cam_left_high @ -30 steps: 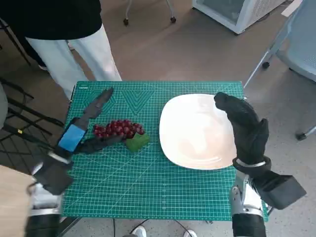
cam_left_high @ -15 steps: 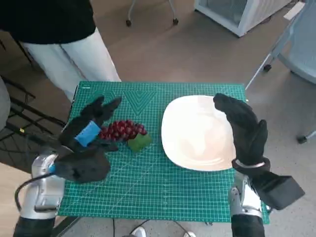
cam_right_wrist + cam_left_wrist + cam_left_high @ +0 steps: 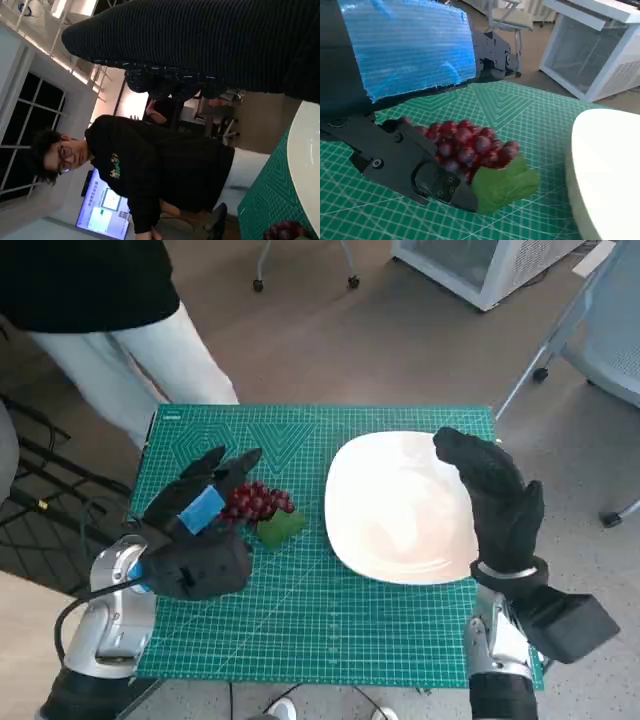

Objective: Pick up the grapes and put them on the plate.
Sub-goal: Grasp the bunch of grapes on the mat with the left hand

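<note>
Grapes (image 3: pixel 258 502) are lying on the green mat (image 3: pixel 330 620), just beside the white plate (image 3: pixel 400 510) on its left, with the green leaf (image 3: pixel 280 528) at the bunch's near end. Over the last second I am seeing the left hand (image 3: pixel 200 515) swing in from flat at the mat's left edge, where the forearm trailed off the table, to the bunch's left end, wrist rolled so the blue tape faces up. I am reading that as the reach nearly finished and the grasp about to begin; nothing is lifted yet. In the left wrist view the lower black fingers (image 3: pixel 415 170) are lying alongside the bunch, touching or nearly touching the leaf, while the upper ones are spreading above it, so the fingers are parted around the grapes, not clenched, with the grapes sitting on the mat between them. The right hand (image 3: pixel 495 500) is hovering over the plate's right rim exactly as before, fingers loosely extended, carrying nothing. A person (image 3: pixel 110 310) is standing behind the table.
</note>
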